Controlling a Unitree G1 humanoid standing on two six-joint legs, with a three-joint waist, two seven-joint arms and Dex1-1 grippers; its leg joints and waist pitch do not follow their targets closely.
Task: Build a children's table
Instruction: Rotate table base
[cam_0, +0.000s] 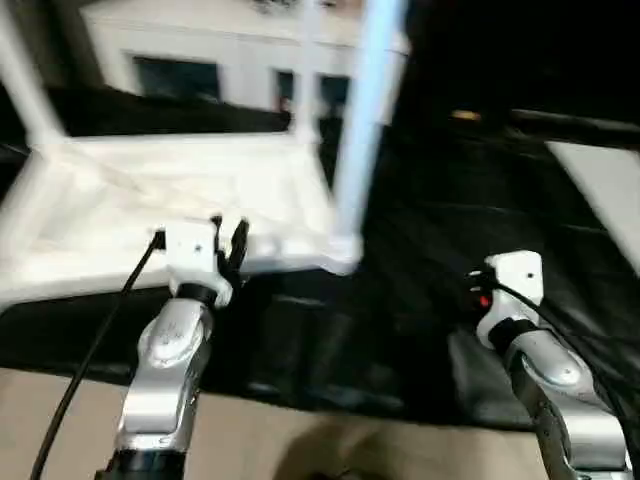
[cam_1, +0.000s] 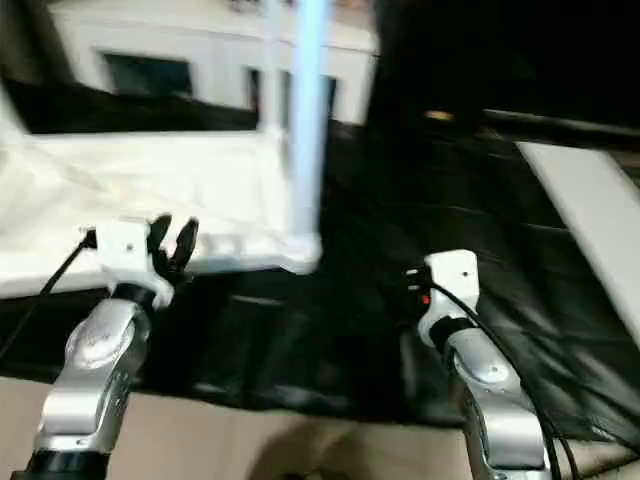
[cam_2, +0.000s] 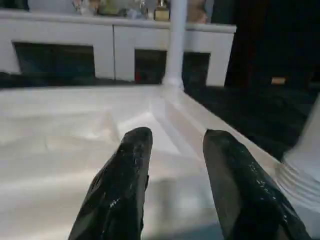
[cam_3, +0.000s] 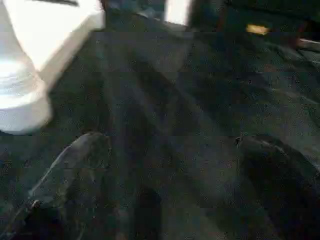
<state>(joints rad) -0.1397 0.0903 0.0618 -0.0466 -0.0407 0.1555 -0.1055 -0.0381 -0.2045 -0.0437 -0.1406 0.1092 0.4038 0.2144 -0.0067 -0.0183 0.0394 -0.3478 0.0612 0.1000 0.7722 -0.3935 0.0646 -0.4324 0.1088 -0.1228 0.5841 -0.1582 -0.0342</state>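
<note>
Silver forearms rise from the lower edge of the left eye view. The left gripper (cam_0: 228, 245) hovers at the near rim of the children's table (cam_0: 150, 205), which lies upside down on the dark surface (cam_0: 450, 200), ribbed underside up. One leg (cam_0: 358, 130) stands screwed into the near right corner, another leg (cam_0: 25, 80) rises at the left edge, and a third leg (cam_0: 308, 70) stands at the far right corner. The right gripper (cam_0: 478, 290) hangs over bare dark surface, well apart from the table.

From the right eye view, a flat white board (cam_1: 590, 220) lies at the right, and the white cabinet (cam_1: 180, 50) stands behind the table.

Seen along the left wrist, two black fingers (cam_2: 125, 185) stand partly apart over the underside with nothing between them; the jaws are empty.

Looking along the right wrist, the fingers (cam_3: 70, 175) spread wide over the dark surface, holding nothing, with the base of the near corner leg (cam_3: 20, 95) off to one side.

My judgement is that the table is light, stiff, hollow plastic, smooth and a little slippery, not fragile. Its raised rim or a rib gives the jaws an edge to pinch; a leg is best taken low near its threaded base, where the taper is thickest.
</note>
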